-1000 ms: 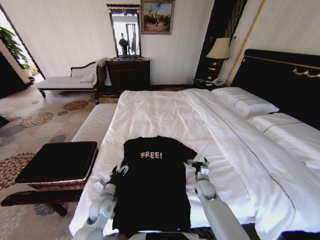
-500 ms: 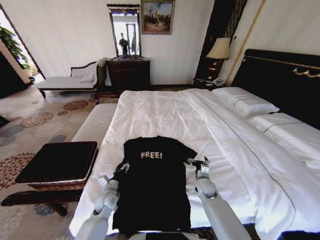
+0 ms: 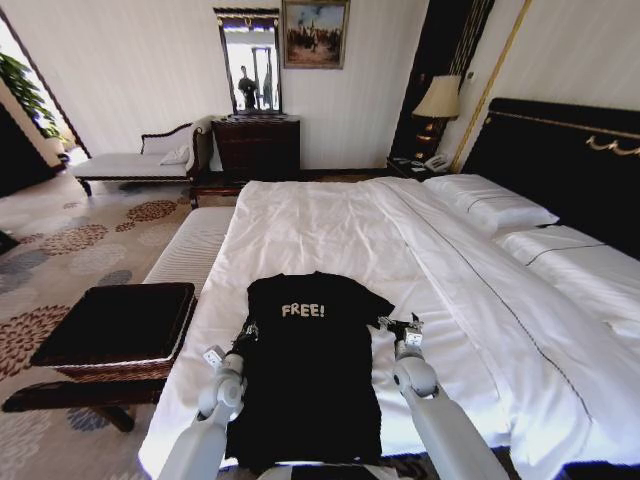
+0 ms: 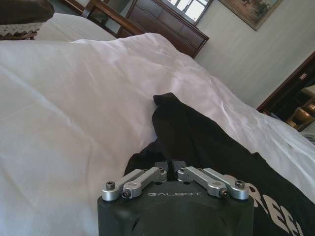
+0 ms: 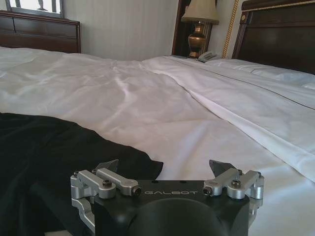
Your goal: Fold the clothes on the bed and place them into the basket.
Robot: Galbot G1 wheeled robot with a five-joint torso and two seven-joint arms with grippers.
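- Evidently we were at the start of the fold: the T-shirt (image 3: pixel 305 370) lay flat near the bed's (image 3: pixel 330 235) foot edge, lettering up.
- Our left pincer (image 3: pixel 245 334) sat at the shirt's left sleeve, its fingers drawn together over the cloth edge; whether they actually pinched fabric we could not tell.
- Our right pincer (image 3: pixel 400 325) rested spread just beside the right sleeve.
- Next, we judged, both needed firm sleeve grips.
- We saw the basket (image 3: pixel 120 330) beside the bed's left edge, its black top on and no clothing on it.
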